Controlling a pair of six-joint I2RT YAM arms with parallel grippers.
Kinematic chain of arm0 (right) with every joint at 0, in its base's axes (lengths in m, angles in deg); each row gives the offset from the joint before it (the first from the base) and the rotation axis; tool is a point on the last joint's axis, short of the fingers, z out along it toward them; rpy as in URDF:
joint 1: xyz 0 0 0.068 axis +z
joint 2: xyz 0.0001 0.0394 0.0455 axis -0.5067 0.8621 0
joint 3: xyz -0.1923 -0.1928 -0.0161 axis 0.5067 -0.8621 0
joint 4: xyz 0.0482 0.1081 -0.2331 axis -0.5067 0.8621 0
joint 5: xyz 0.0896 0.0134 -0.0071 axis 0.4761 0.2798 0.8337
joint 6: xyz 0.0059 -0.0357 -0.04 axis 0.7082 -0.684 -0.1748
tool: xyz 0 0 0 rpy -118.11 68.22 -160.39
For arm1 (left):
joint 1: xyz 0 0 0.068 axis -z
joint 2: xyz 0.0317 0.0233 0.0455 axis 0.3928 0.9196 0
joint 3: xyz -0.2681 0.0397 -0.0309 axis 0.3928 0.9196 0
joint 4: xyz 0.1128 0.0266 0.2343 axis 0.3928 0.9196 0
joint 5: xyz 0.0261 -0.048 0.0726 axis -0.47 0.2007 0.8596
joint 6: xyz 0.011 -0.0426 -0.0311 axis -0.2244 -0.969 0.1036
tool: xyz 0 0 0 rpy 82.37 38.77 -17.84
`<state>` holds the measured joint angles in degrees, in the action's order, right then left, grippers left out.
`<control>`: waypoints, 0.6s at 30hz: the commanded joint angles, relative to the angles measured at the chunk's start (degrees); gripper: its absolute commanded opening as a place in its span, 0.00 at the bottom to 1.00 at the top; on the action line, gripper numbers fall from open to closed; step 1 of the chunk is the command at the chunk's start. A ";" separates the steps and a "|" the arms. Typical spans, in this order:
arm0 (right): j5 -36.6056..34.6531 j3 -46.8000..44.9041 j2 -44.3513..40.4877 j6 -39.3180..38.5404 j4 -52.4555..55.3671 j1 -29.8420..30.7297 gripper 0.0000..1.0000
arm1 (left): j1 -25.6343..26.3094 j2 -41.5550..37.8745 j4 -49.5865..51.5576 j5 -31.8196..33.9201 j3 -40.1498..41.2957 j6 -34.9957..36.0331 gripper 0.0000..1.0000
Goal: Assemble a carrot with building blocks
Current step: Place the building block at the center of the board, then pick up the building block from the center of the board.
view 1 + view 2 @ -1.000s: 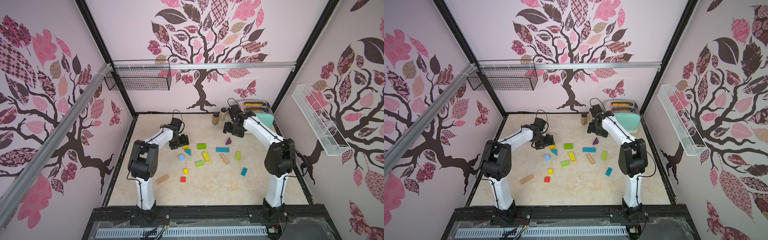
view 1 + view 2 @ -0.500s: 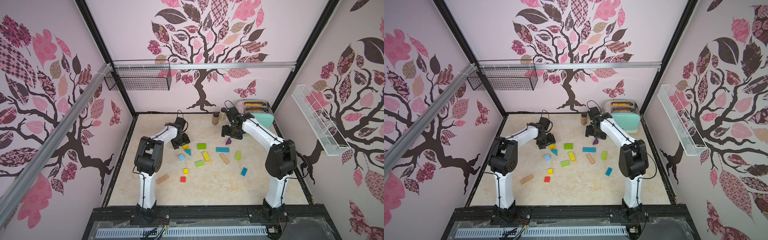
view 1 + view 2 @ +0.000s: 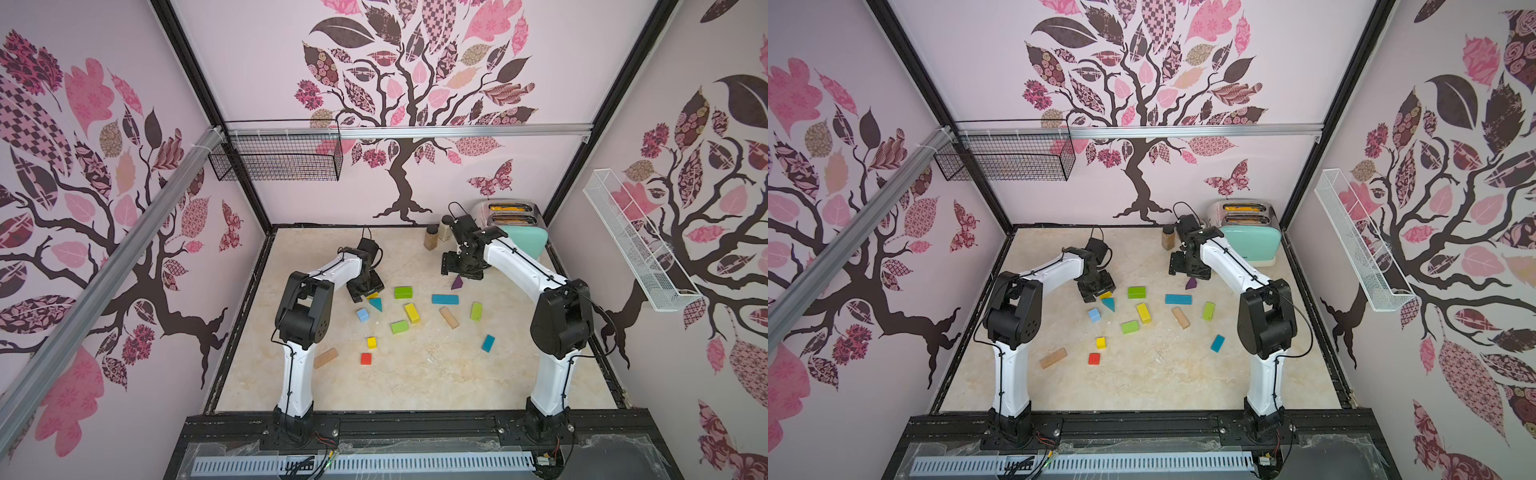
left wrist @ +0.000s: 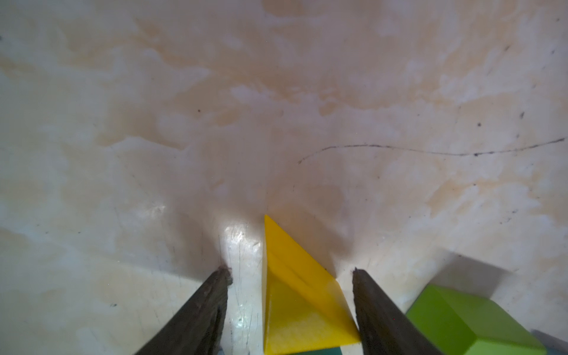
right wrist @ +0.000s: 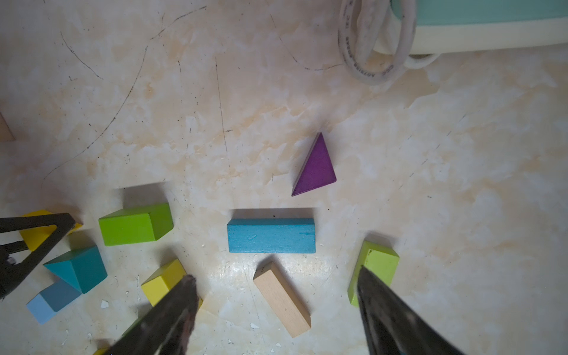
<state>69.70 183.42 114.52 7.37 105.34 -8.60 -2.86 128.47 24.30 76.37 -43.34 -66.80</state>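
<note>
The building blocks lie scattered mid-table. My left gripper point(image 4: 291, 271) is down at the table and open, its fingers either side of a yellow wedge point(image 4: 295, 292), a gap showing on one side. That wedge point(image 3: 372, 295) sits beside a teal wedge point(image 3: 376, 304) and a green block point(image 3: 403, 292). My right gripper point(image 5: 275, 273) hangs open and empty above a tan bar point(image 5: 282, 298). A blue bar point(image 5: 271, 235) and a purple wedge point(image 5: 316, 169) lie just beyond it. In a top view the right gripper point(image 3: 461, 272) is near the purple wedge point(image 3: 457, 282).
A teal toaster point(image 3: 519, 232) with its coiled cable point(image 5: 375, 46) and two spice jars point(image 3: 430, 237) stand at the back right. Toward the front lie a red cube point(image 3: 365, 358), a small yellow cube point(image 3: 371, 342), a tan bar point(image 3: 326, 358) and a teal block point(image 3: 488, 343).
My left arm has reached further in, its gripper has settled over the yellow wedge, and the jaws have narrowed. The right gripper has shifted a little to the left.
</note>
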 commanded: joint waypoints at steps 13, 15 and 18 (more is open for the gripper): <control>1.85 -1.23 -3.09 -0.81 -1.13 0.06 0.83 | 0.99 1.29 0.35 1.34 0.14 -1.70 0.53; 1.95 -1.43 -3.26 -0.76 -1.30 0.11 0.84 | 1.00 1.21 0.21 1.37 0.27 -1.53 0.45; 2.11 -1.53 -3.27 -0.76 -1.49 0.13 0.84 | 1.00 1.06 0.22 1.43 0.10 -1.36 0.40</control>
<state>71.51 182.09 112.92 7.13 104.51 -8.60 -2.13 128.49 24.50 77.20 -43.34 -68.54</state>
